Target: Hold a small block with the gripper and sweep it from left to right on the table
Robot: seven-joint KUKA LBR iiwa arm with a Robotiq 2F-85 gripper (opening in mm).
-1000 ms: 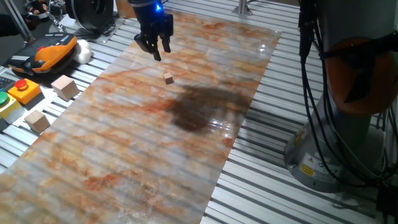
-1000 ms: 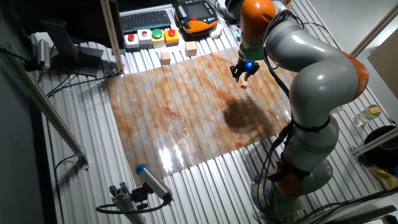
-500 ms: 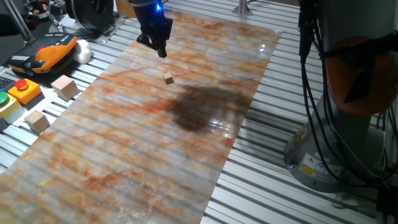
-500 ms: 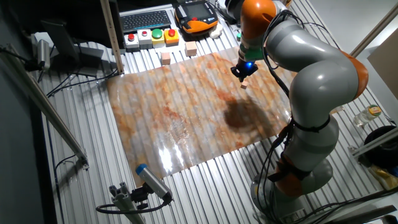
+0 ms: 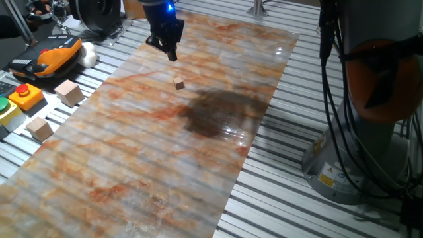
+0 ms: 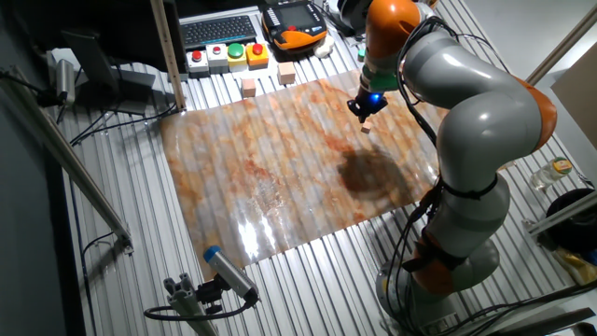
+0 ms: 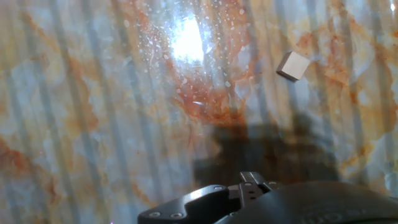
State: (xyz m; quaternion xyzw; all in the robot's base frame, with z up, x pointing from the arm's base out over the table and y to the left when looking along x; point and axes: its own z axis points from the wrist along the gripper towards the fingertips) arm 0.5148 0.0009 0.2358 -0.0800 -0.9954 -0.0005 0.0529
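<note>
Near the top centre of one fixed view, the black two-finger gripper (image 5: 170, 52) hovers with fingers together, empty, above the marbled orange-grey sheet on the ribbed table (image 5: 317, 211); the tiny tan wooden cube (image 5: 179, 82) lies just below it.

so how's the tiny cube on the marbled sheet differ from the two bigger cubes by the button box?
Size: the small block is much smaller than either of the larger cubes.
Place: the small block lies on the marbled sheet, just below the gripper; the larger cubes sit off the sheet's edge on the ribbed table.
Colour: the small block looks slightly darker tan, the larger cubes paler.
Shared: all are plain wooden cubes, none held.
</note>
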